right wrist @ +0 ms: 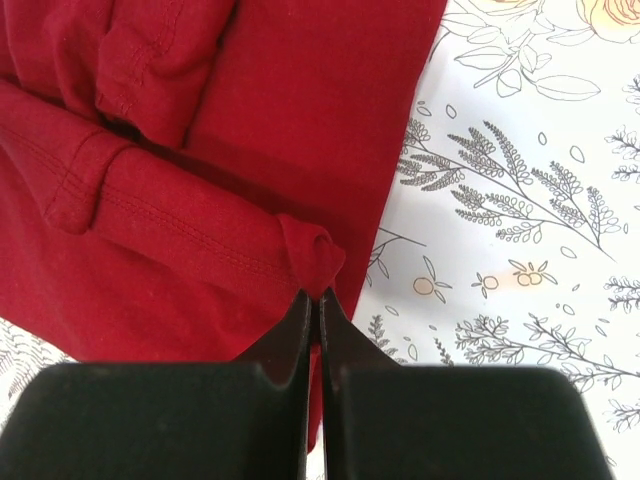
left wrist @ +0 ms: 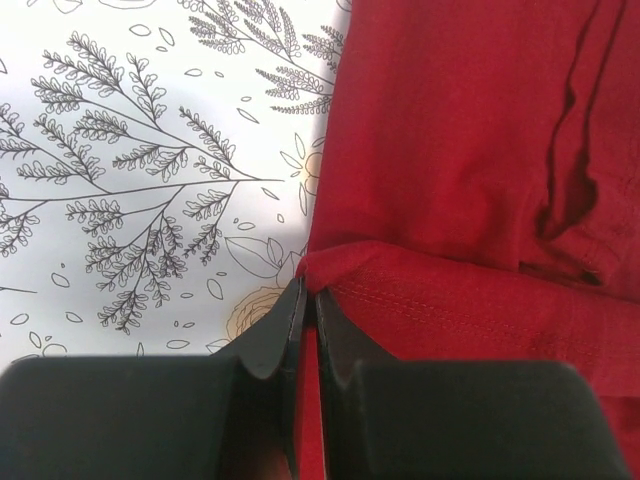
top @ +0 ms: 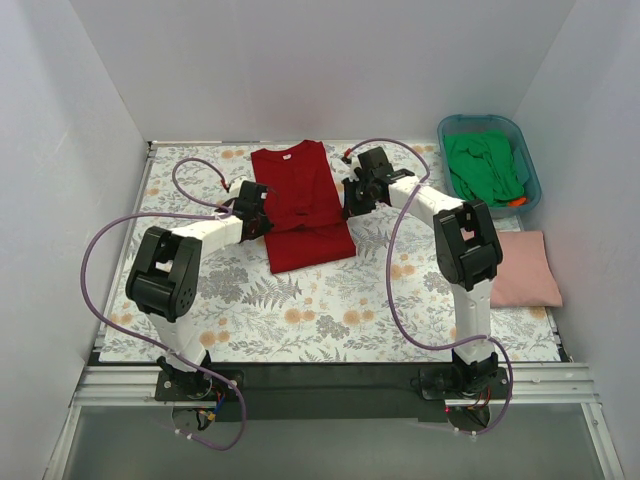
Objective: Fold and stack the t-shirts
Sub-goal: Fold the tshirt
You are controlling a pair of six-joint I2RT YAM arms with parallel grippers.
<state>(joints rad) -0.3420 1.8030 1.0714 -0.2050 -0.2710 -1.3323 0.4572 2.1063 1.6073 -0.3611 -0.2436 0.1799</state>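
My left fingers (left wrist: pixel 270 350) are closed to a slit on a small bunched corner at the left edge of the red t-shirt (top: pixel 298 205). My right fingers (right wrist: pixel 285 340) pinch a rolled nub of cloth at its right edge. The shirt lies in the middle of the surface (top: pixel 300 310), its collar on the far side. A stitched band runs across between my two holds, and I cannot tell whether it is hem or sleeve.

My worry is how little cloth each pinch has. This is soft, limp, matte knit, and a quick pull could slide it free on one side and skew the fold. Uneven lifting would do the same, and the layers tucked in at the middle could spill open. The floral cover looks thin and smooth, so dragging low might ruck it.

Right of the red shirt, the pink t-shirt (top: pixel 525 268) lies as a flat, neat rectangle. Farther off, to the right and beyond it, the green t-shirt (top: pixel 485 165) sits crumpled in the rounded, hard teal tub (top: pixel 478 119)
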